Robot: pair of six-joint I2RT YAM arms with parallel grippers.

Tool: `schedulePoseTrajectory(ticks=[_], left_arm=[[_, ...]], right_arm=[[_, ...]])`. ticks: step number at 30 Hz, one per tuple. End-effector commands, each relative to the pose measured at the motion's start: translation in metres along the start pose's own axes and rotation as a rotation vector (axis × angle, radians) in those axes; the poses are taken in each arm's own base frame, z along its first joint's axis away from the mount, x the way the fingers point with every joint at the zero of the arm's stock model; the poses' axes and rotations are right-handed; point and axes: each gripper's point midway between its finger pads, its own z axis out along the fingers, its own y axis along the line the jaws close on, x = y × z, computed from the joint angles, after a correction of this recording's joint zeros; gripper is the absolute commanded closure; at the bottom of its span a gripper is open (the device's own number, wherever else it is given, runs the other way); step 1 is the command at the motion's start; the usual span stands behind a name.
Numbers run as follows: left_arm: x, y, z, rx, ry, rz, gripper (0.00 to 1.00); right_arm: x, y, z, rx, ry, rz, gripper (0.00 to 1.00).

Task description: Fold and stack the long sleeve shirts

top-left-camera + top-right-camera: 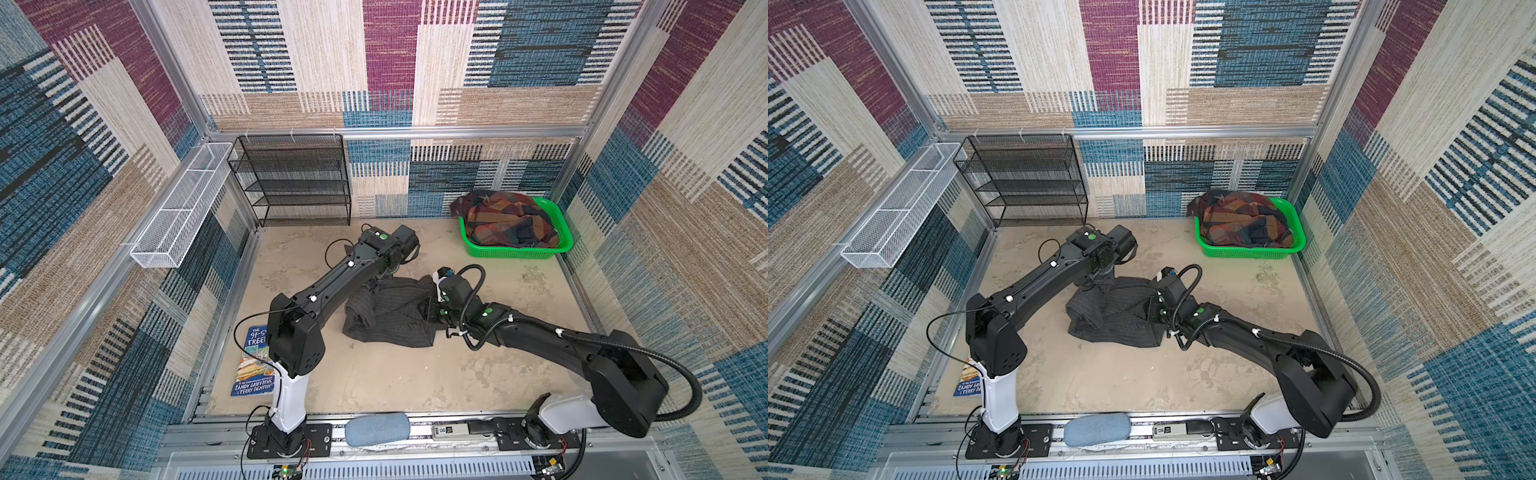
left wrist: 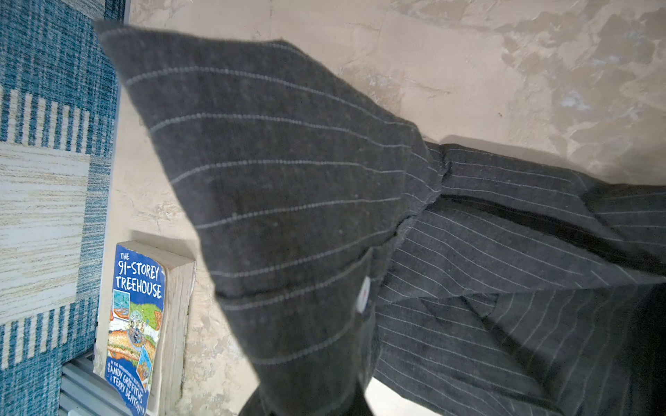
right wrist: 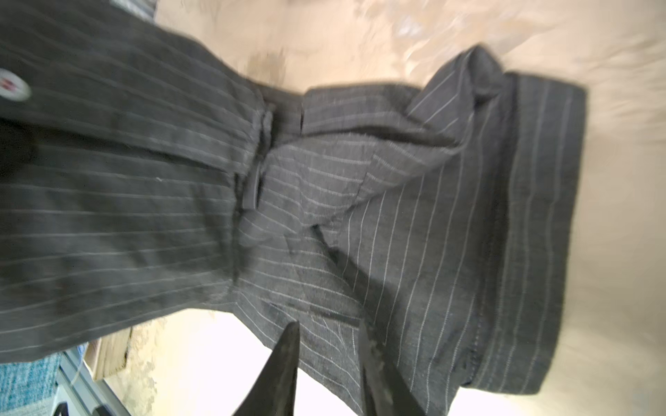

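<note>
The pinstriped grey shirt point(image 1: 390, 320) was seen crumpled mid-worktop point(image 1: 374, 382), one cuff pinched up by the left hand point(image 1: 384, 272). The right hand point(image 3: 328, 335) was held part spread, a hem edge between its fingers, with no firm hold evident. The plaid shirt point(image 1: 507, 220) was heaped in the green basket point(image 1: 515, 251) at the far right. It was judged that the hem could be dropped from so loose a hold, or bunched sleeves trapped inside a fold, leaving it lumpy. The mottled beige worktop was shared with a book point(image 1: 253, 365) and enclosed by carpet-patterned walls, a black mesh rack point(image 1: 299, 178) and a white wire tray point(image 1: 178, 208).
</note>
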Motion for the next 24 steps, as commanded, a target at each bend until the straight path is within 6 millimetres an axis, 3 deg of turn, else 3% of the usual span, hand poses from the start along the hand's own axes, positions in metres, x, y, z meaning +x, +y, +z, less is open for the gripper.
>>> schedulePoseTrajectory(ticks=[1, 4, 8, 15, 18, 24], left_arm=[[0.003, -0.010, -0.003, -0.011, 0.015, -0.031, 1.00], [0.003, -0.026, -0.003, -0.013, 0.017, -0.017, 1.00], [0.001, -0.040, -0.006, -0.015, 0.016, -0.002, 1.00], [-0.004, -0.052, -0.016, -0.021, -0.016, 0.019, 1.00], [-0.007, -0.047, -0.017, -0.036, -0.029, 0.046, 1.00], [-0.011, -0.008, -0.008, -0.159, -0.048, 0.181, 1.00]], right_arm=[[-0.007, -0.014, -0.013, 0.032, -0.047, 0.046, 0.67], [-0.008, -0.022, -0.022, 0.036, -0.066, 0.063, 0.66], [0.000, -0.027, -0.020, 0.028, -0.048, 0.067, 0.67], [-0.002, -0.048, -0.027, 0.054, -0.086, 0.121, 0.66], [-0.005, -0.044, -0.023, 0.045, -0.070, 0.098, 0.67], [-0.009, -0.038, -0.022, 0.027, -0.067, 0.089, 0.68]])
